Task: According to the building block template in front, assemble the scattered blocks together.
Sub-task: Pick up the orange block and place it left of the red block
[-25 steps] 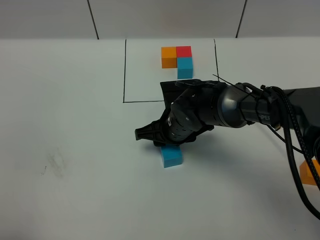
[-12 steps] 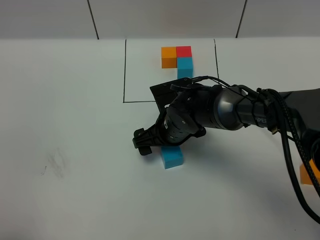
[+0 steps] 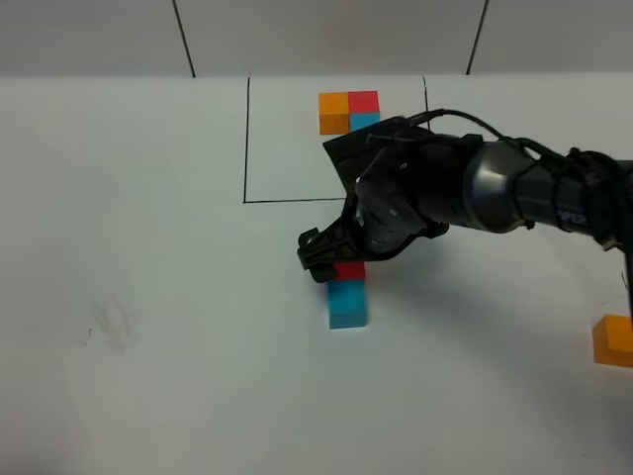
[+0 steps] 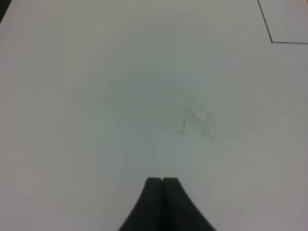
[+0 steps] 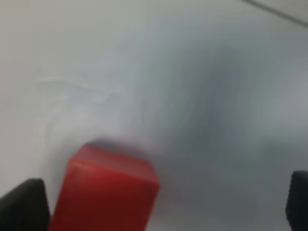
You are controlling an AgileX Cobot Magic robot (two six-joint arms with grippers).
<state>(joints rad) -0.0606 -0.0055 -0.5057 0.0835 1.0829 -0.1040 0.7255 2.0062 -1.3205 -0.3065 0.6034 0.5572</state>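
Jaws of the right gripper [image 3: 334, 259] stand apart above the red cube [image 3: 349, 269], which touches the far side of the cyan cube [image 3: 347, 304], while the orange cube [image 3: 613, 341] lies well to its right, nearer this arm than the closed left gripper [image 4: 162, 182].

The template [image 3: 336, 111] is orange, red and cyan, within a black line [image 3: 246, 139] on a white table [image 3: 148, 376]. A red block [image 3: 348, 269] has a cyan block [image 3: 347, 303] at its 6 o'clock, an orange block [image 3: 613, 340] at 4.
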